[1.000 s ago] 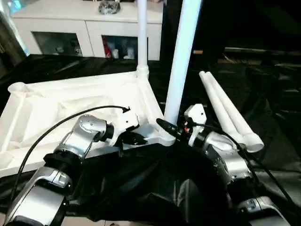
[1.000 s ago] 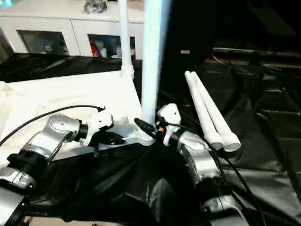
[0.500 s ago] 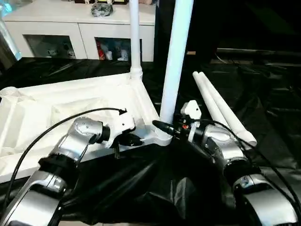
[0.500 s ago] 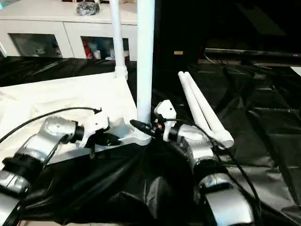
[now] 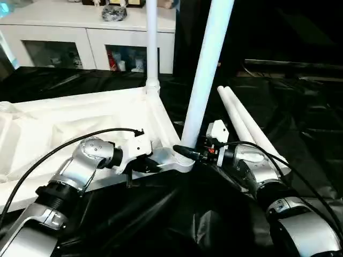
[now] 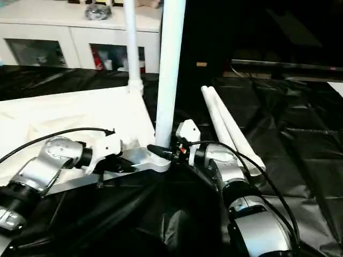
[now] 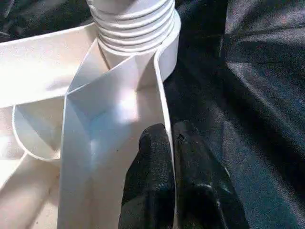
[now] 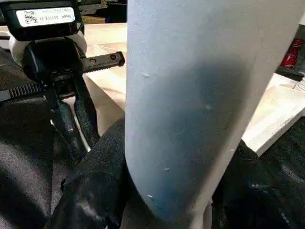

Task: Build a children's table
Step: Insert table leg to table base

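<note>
White sticker (image 8: 45,16) on top of the left gripper (image 8: 71,124): a small code square plus a printed line, possibly digits, unreadable.

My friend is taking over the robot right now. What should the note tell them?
Left gripper: shut on the table top's rim, steadying it.
Right gripper: clamped around the near leg low down, by its corner socket.
The table top lies upside down on the black sheet.
Done: far leg stands in its socket.
Left: whether the near leg is fully seated can't be told; two spare legs lie to the right.
</note>
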You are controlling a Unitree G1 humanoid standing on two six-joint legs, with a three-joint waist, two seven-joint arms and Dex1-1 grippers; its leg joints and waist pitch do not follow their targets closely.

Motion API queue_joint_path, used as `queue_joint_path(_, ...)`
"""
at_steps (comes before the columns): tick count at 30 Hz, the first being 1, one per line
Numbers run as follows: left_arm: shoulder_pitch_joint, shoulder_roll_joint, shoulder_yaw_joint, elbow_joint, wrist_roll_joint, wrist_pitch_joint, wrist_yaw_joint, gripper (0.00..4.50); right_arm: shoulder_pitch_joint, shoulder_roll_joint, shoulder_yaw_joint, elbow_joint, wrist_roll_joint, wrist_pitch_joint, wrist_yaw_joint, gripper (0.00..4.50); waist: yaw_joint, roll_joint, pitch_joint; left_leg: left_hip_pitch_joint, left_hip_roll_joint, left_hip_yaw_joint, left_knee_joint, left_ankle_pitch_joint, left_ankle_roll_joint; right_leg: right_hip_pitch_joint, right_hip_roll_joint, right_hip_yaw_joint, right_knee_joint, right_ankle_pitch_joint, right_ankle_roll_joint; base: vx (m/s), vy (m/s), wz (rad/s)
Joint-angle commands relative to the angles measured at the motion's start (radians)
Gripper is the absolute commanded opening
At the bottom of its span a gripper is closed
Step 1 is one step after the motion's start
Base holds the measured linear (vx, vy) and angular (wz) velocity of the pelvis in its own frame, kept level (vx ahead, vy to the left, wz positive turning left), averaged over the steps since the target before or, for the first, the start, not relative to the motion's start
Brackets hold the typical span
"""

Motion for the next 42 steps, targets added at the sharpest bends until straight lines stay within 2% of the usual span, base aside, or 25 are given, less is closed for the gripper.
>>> queue_joint_path(1, -0.010, -0.007, -0.039, -0.156, -0.073, -0.039, -0.175, 0.00, 0.089, -0.086, 0.031, 0.262, -0.182, 0.091, -0.168, 1.90, 0.004, 0.028, -0.027, 0.000, 0.084, -0.036, -0.105, -0.396, -0.005, 0.023, -0.085, 0.057, -0.076, -0.297, -0.279, 0.000, 0.000, 0.00)
queue_joint_path(6, -0.011, -0.020, -0.027, -0.136, -0.053, -0.035, -0.120, 0.00, 0.097, -0.082, -0.003, 0.263, -0.146, 0.110, -0.204, 1.90, 0.005, 0.029, -0.022, 0.003, 0.084, -0.038, -0.107, -0.450, -0.017, 0.017, -0.085, 0.057, -0.082, -0.360, -0.263, 0.000, 0.000, 0.00)
queue_joint_path(7, 0.004, -0.020, -0.022, -0.158, -0.064, -0.015, -0.109, 0.00, 0.106, -0.075, -0.043, 0.264, -0.099, 0.121, -0.220, 1.90, 0.005, 0.029, -0.021, 0.006, 0.084, -0.039, -0.107, -0.474, -0.022, 0.013, -0.087, 0.059, -0.085, -0.394, -0.253, 0.000, 0.000, 0.00)
queue_joint_path(9, 0.019, -0.019, -0.021, -0.183, -0.075, 0.003, -0.104, 0.00, 0.098, -0.065, -0.061, 0.240, -0.063, 0.121, -0.205, 1.90, 0.004, 0.029, -0.021, 0.003, 0.086, -0.044, -0.111, -0.485, -0.028, 0.015, -0.089, 0.059, -0.085, -0.406, -0.246, 0.000, 0.000, 0.00)
queue_joint_path(10, 0.025, -0.018, -0.022, -0.197, -0.078, 0.014, -0.100, 0.00, 0.124, -0.051, -0.051, 0.004, -0.016, 0.226, -0.169, 1.90, 0.005, 0.032, -0.022, 0.003, 0.085, -0.044, -0.111, -0.479, -0.028, 0.014, -0.086, 0.058, -0.086, -0.396, -0.242, 0.000, 0.000, 0.00)
queue_joint_path(11, 0.033, -0.016, -0.023, -0.213, -0.082, 0.025, -0.097, 0.00, 0.179, -0.039, -0.029, -0.357, 0.045, 0.394, -0.150, 1.90, 0.011, 0.030, -0.019, 0.005, 0.086, -0.043, -0.117, -0.465, -0.025, 0.018, -0.079, 0.058, -0.089, -0.369, -0.230, 0.000, 0.000, 0.00)
queue_joint_path(12, 0.036, -0.016, -0.023, -0.218, -0.083, 0.027, -0.097, 0.00, 0.197, -0.036, -0.022, -0.458, 0.061, 0.442, -0.149, 1.90, 0.020, 0.029, -0.015, 0.006, 0.087, -0.043, -0.122, -0.422, -0.020, 0.028, -0.071, 0.061, -0.090, -0.314, -0.213, 0.000, 0.000, 0.00)
queue_joint_path(13, 0.039, -0.015, -0.022, -0.222, -0.083, 0.030, -0.096, 0.00, 0.215, -0.035, -0.014, -0.549, 0.073, 0.487, -0.153, 1.90, 0.027, 0.033, -0.034, 0.008, 0.088, -0.038, -0.114, -0.279, -0.001, 0.031, -0.070, 0.056, -0.063, -0.092, -0.241, 0.000, 0.000, 0.00)
queue_joint_path(14, 0.041, -0.016, -0.022, -0.226, -0.083, 0.033, -0.096, 0.00, 0.227, -0.037, -0.004, -0.597, 0.075, 0.505, -0.154, 1.90, 0.022, 0.025, -0.038, 0.003, 0.086, -0.032, -0.108, -0.249, 0.012, 0.033, -0.071, 0.055, -0.057, -0.048, -0.259, 0.000, 0.000, 0.00)
queue_joint_path(15, 0.044, -0.015, -0.022, -0.229, -0.083, 0.034, -0.096, 0.00, 0.234, -0.038, 0.007, -0.627, 0.072, 0.514, -0.154, 1.89, 0.030, 0.024, -0.038, -0.003, 0.080, -0.027, -0.100, -0.195, 0.035, 0.038, -0.077, 0.055, -0.055, -0.010, -0.283, 0.000, 0.000, 0.00)
queue_joint_path(16, 0.045, -0.015, -0.022, -0.230, -0.082, 0.035, -0.096, 0.00, 0.238, -0.038, 0.015, -0.648, 0.068, 0.523, -0.154, 1.89, 0.034, 0.028, -0.038, -0.008, 0.075, -0.022, -0.091, -0.148, 0.056, 0.039, -0.085, 0.059, -0.052, 0.002, -0.299, 0.000, 0.000, 0.00)
queue_joint_path(17, 0.046, -0.015, -0.023, -0.230, -0.081, 0.034, -0.095, 0.00, 0.240, -0.037, 0.022, -0.661, 0.065, 0.531, -0.153, 1.89, 0.040, 0.033, -0.039, -0.008, 0.074, -0.020, -0.087, -0.126, 0.064, 0.038, -0.087, 0.059, -0.053, 0.007, -0.302, 0.000, 0.000, 0.00)
queue_joint_path(19, 0.048, -0.016, -0.025, -0.234, -0.080, 0.036, -0.095, 0.00, 0.238, -0.032, 0.029, -0.672, 0.042, 0.533, -0.152, 1.89, 0.049, 0.037, -0.041, -0.010, 0.077, -0.016, -0.081, -0.054, 0.081, 0.035, -0.083, 0.055, -0.045, 0.061, -0.311, 0.000, 0.000, 0.00)
queue_joint_path(21, 0.049, -0.016, -0.026, -0.244, -0.080, 0.046, -0.094, 0.00, 0.243, -0.031, 0.036, -0.698, 0.033, 0.549, -0.145, 1.89, 0.056, 0.039, -0.037, -0.009, 0.078, -0.015, -0.080, -0.057, 0.080, 0.034, -0.081, 0.054, -0.044, 0.059, -0.310, 0.000, 0.000, 0.00)
queue_joint_path(23, 0.049, -0.013, -0.026, -0.251, -0.082, 0.049, -0.091, 0.00, 0.268, -0.047, 0.051, -0.780, 0.032, 0.620, -0.167, 1.89, 0.061, 0.038, -0.035, -0.005, 0.080, -0.017, -0.083, -0.056, 0.070, 0.035, -0.076, 0.052, -0.044, 0.049, -0.300, 0.000, 0.000, 0.00)
queue_joint_path(26, 0.047, -0.009, -0.025, -0.253, -0.079, 0.047, -0.088, 0.00, 0.288, -0.074, 0.079, -0.838, 0.017, 0.670, -0.179, 1.89, 0.065, 0.038, -0.037, -0.002, 0.079, -0.016, -0.081, -0.044, 0.062, 0.035, -0.076, 0.052, -0.041, 0.060, -0.288, 0.000, 0.000, 0.00)
queue_joint_path(29, 0.046, -0.008, -0.023, -0.248, -0.068, 0.041, -0.083, 0.00, 0.302, -0.083, 0.086, -0.833, 0.006, 0.658, -0.169, 1.89, 0.067, 0.033, -0.035, -0.003, 0.078, -0.014, -0.082, -0.086, 0.043, 0.035, -0.080, 0.054, -0.045, 0.005, -0.283, 0.000, 0.000, 0.00)
queue_joint_path(32, 0.046, -0.007, -0.024, -0.244, -0.060, 0.036, -0.078, 0.00, 0.315, -0.082, 0.079, -0.815, 0.000, 0.640, -0.169, 1.89, 0.067, 0.031, -0.036, -0.003, 0.077, -0.014, -0.080, -0.080, 0.040, 0.037, -0.080, 0.054, -0.044, 0.006, -0.280, 0.000, 0.000, 0.00)
queue_joint_path(35, 0.045, -0.005, -0.021, -0.238, -0.054, 0.031, -0.068, 0.00, 0.342, -0.079, 0.059, -0.825, 0.011, 0.640, -0.196, 1.89, 0.068, 0.035, -0.040, -0.005, 0.075, -0.016, -0.076, -0.042, 0.051, 0.039, -0.080, 0.054, -0.038, 0.052, -0.282, 0.000, 0.000, 0.00)
queue_joint_path(38, 0.044, -0.004, -0.017, -0.233, -0.052, 0.025, -0.063, 0.00, 0.354, -0.075, 0.045, -0.836, 0.028, 0.638, -0.210, 1.89, 0.070, 0.032, -0.041, -0.004, 0.075, -0.016, -0.074, -0.030, 0.061, 0.041, -0.078, 0.052, -0.036, 0.070, -0.286, 0.000, 0.000, 0.00)
queue_joint_path(39, 0.044, -0.004, -0.016, -0.231, -0.051, 0.024, -0.062, 0.00, 0.357, -0.075, 0.041, -0.838, 0.032, 0.635, -0.213, 1.89, 0.071, 0.038, -0.040, -0.003, 0.076, -0.016, -0.074, -0.044, 0.058, 0.038, -0.079, 0.052, -0.038, 0.055, -0.285, 0.000, 0.000, 0.00)
queue_joint_path(42, 0.042, -0.004, -0.011, -0.213, -0.037, 0.010, -0.038, 0.00, 0.388, -0.064, -0.002, -0.850, 0.070, 0.609, -0.218, 1.89, 0.074, 0.038, -0.042, -0.003, 0.076, -0.016, -0.073, -0.053, 0.053, 0.040, -0.079, 0.052, -0.037, 0.058, -0.286, 0.000, 0.000, 0.00)
